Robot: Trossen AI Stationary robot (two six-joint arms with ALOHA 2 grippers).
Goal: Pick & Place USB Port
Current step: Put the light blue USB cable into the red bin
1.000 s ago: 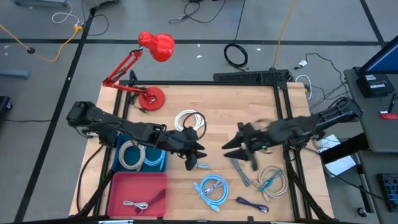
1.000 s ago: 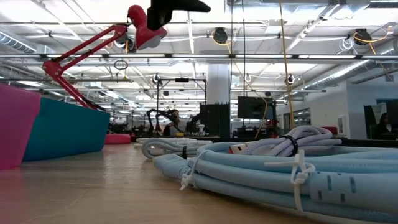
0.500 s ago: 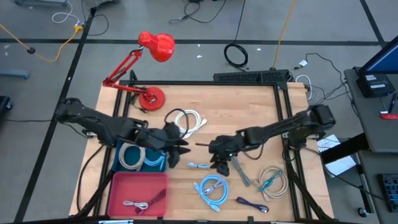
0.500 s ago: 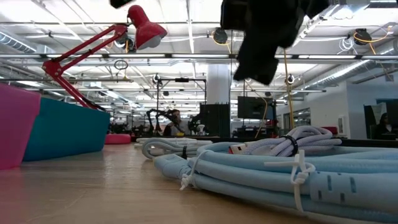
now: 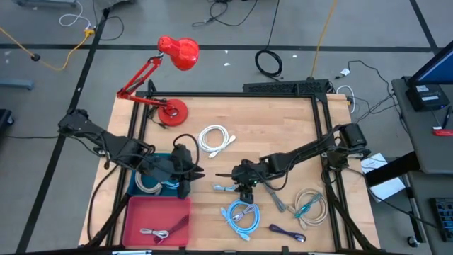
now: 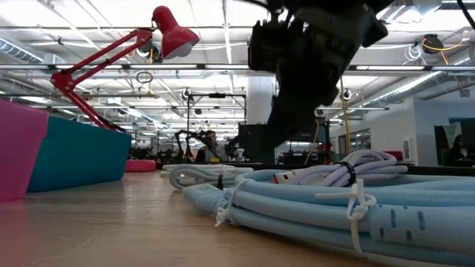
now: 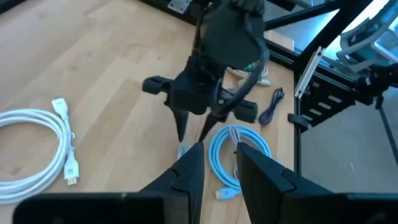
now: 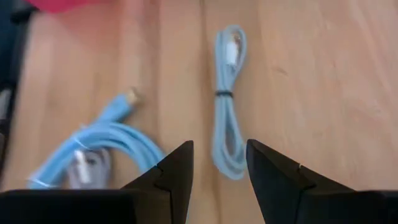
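Observation:
A small light-blue USB cable point(image 5: 225, 188), bundled long and thin, lies flat on the wooden table point(image 5: 283, 120). My right gripper point(image 5: 241, 187) hangs open just over it. In the right wrist view the gripper point(image 8: 219, 155) has its fingers on either side of the cable point(image 8: 226, 112) and short of it. The left wrist view shows the right gripper point(image 7: 193, 134) pointing down above the cable's end point(image 7: 183, 149). My left gripper point(image 5: 185, 174), open point(image 7: 219, 163), is over the right edge of the blue bin point(image 5: 177, 185), holding nothing.
A larger light-blue coil point(image 5: 241, 214) lies just near of the small cable and fills the low view point(image 6: 334, 200). A white cable point(image 5: 216, 138), grey point(image 5: 272, 195), beige point(image 5: 309, 205) and purple point(image 5: 287, 232) cables, a red bin point(image 5: 157, 221) and a red lamp point(image 5: 170, 78) are around.
My right gripper has swung toward the table's left and come down over the small light-blue cable. My left gripper has drawn back from that cable toward the table's left, to the blue bin's edge. The cable has stayed on the table.

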